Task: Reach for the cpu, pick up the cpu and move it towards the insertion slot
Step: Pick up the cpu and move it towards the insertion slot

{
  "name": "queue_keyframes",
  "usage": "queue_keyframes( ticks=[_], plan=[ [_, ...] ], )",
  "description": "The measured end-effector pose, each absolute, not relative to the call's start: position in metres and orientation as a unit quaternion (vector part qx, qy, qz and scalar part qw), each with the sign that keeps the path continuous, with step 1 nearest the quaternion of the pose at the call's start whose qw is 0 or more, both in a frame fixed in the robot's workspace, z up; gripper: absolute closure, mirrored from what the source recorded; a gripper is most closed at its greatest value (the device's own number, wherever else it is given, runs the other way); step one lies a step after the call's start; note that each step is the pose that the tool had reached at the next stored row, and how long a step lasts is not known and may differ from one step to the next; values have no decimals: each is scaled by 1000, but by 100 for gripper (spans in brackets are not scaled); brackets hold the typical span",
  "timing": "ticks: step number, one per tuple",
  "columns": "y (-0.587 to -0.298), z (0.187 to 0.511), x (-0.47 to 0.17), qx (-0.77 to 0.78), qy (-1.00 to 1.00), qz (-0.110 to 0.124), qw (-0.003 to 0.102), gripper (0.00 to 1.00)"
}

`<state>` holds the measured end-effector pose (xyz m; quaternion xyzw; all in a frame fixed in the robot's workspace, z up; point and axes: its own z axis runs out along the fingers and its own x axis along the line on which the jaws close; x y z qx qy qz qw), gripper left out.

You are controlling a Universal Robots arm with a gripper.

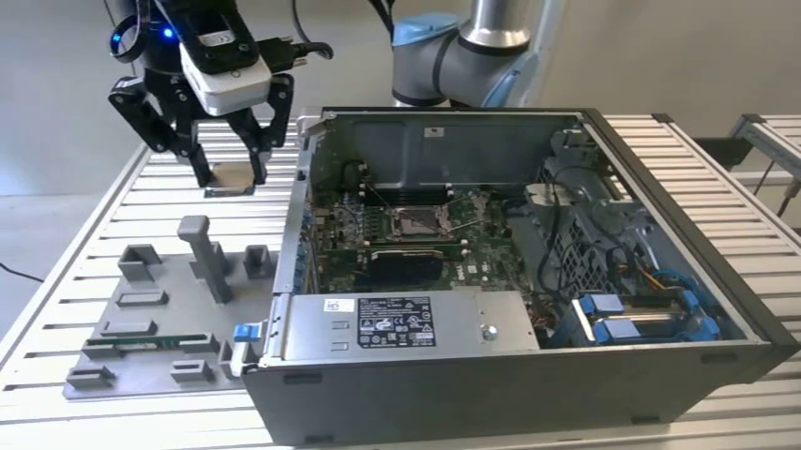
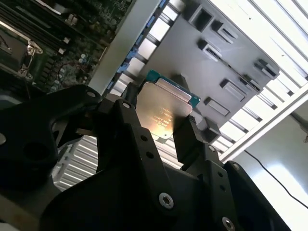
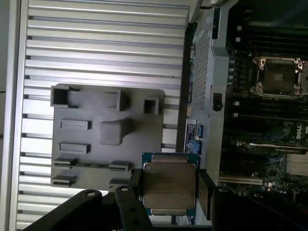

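Gripper (image 1: 231, 171) closed on the cpu (image 3: 168, 185) across two opposite edges, holding it above the slatted table (image 1: 88, 202), to the exterior view's left of the insertion slot (image 1: 419, 221).

Slatted metal table (image 1: 138, 202) (pale, ribbed), grey floor (image 1: 32, 216).

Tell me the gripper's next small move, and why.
Probably carry the cpu toward the exterior view's right, over the wall of the case, toward the insertion slot. The gripper is shut on the chip, apparently lifted off the table, outside the case, while the socket lies inside it, well apart.
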<state>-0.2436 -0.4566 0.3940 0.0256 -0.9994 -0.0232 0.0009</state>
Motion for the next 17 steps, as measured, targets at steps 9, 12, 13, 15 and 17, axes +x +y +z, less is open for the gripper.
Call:
queue_keyframes(
  ticks=[9, 12, 13, 15, 17],
  plan=[
    [-457, 394, -220, 26, -999, -23, 1, 100],
    [-457, 394, -213, 26, -999, -23, 1, 100],
    [-457, 394, -211, 26, -999, -23, 1, 100],
    [-457, 394, -206, 26, -999, -23, 1, 100],
    [-457, 394, -201, 26, -999, -23, 1, 100]
  ],
)
